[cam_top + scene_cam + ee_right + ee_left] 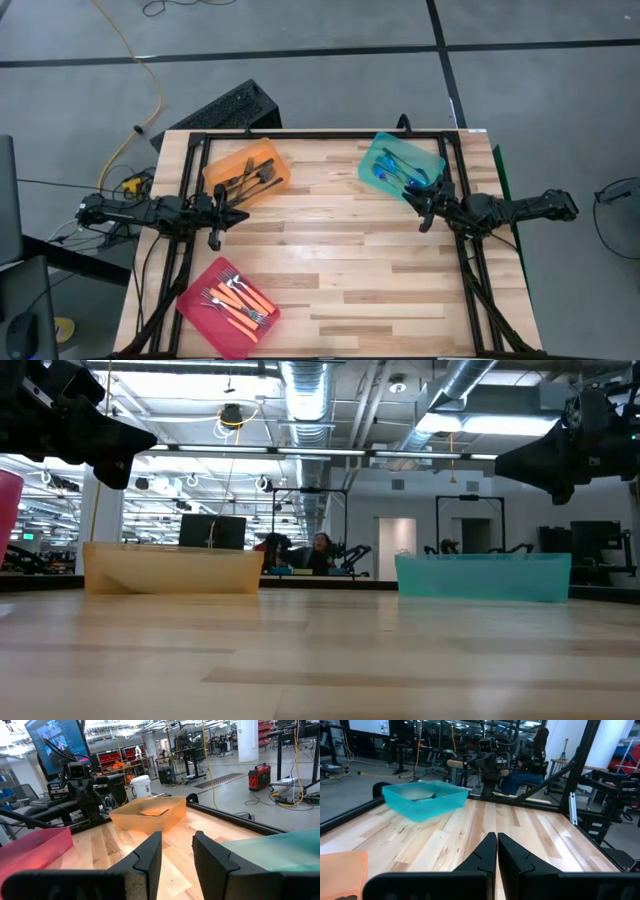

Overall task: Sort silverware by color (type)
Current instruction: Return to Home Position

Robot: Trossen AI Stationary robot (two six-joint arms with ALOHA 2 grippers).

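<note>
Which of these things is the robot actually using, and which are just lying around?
Part of the job: dark forks in the orange tray; blue forks in the teal tray; orange forks in the pink tray; left gripper, right gripper.
Just lying about: black box and yellow cable on the floor beside the table.

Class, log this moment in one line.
left pincer shut, by orange tray | right pincer open, by teal tray | dark forks in orange tray | blue forks in teal tray | orange forks in pink tray
</note>
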